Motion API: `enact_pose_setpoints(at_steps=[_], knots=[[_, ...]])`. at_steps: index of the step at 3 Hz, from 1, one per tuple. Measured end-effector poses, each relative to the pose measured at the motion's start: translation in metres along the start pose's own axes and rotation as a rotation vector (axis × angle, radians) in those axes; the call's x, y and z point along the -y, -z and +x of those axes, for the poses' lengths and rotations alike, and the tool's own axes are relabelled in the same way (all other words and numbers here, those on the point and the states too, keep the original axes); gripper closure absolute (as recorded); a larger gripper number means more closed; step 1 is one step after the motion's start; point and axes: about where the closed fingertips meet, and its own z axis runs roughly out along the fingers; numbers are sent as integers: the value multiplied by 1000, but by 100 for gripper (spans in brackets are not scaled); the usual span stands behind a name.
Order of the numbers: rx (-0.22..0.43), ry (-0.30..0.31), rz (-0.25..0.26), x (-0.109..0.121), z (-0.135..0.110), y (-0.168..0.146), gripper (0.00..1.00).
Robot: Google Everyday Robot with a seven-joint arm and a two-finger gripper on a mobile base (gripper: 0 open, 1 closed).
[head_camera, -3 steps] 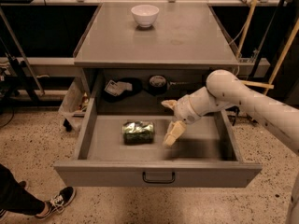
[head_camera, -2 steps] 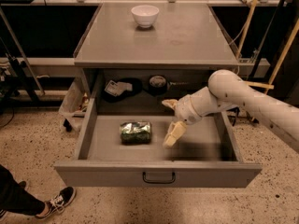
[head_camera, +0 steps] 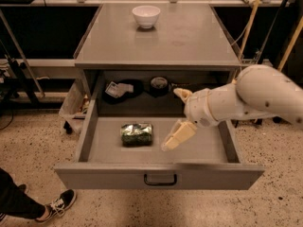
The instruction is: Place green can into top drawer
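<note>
Can (head_camera: 137, 134) lies on its side on the bottom of the drawer (head_camera: 158, 176), left of the middle and about halfway between front and back, its long axis running left to right. Its mottled green and dark side faces up, and bare grey drawer bottom surrounds it.

The drawer stands pulled far out toward the near side, below the worktop (head_camera: 161, 44). Its flat grey front panel carries a small black handle (head_camera: 160, 179) at the centre.

The hand (head_camera: 171, 119) hangs over the drawer just right of the can and apart from it. It is released and grasps nothing. Its two pale fingers (head_camera: 180, 135) are spread wide, one slanting down toward the near left, the other reaching up toward the drawer's far edge. The lower fingertip is near the can's right end, with a strip of bare drawer bottom between them. Whether that tip touches the drawer bottom cannot be told. The white arm (head_camera: 258, 96) comes in from the right, above the drawer's right wall.

On the worktop a white bowl (head_camera: 146, 16) stands upright near the far edge, left of centre. In the shadowed recess under the worktop, beyond the drawer's back, lie a dark round thing (head_camera: 158, 84) and, to its left, a dark tray (head_camera: 119, 89) with pale cards on it. At the near left, on the speckled floor (head_camera: 38, 141), a black shoe (head_camera: 57, 205) with a white sole shows.
</note>
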Motion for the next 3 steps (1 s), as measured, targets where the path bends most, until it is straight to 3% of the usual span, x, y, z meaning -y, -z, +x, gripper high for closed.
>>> enact_pose_setpoints(at_steps=[1, 2, 3], knots=[[67, 43, 133, -47, -76, 40, 0], [103, 114, 201, -76, -140, 69, 0], [103, 112, 205, -76, -141, 70, 0]])
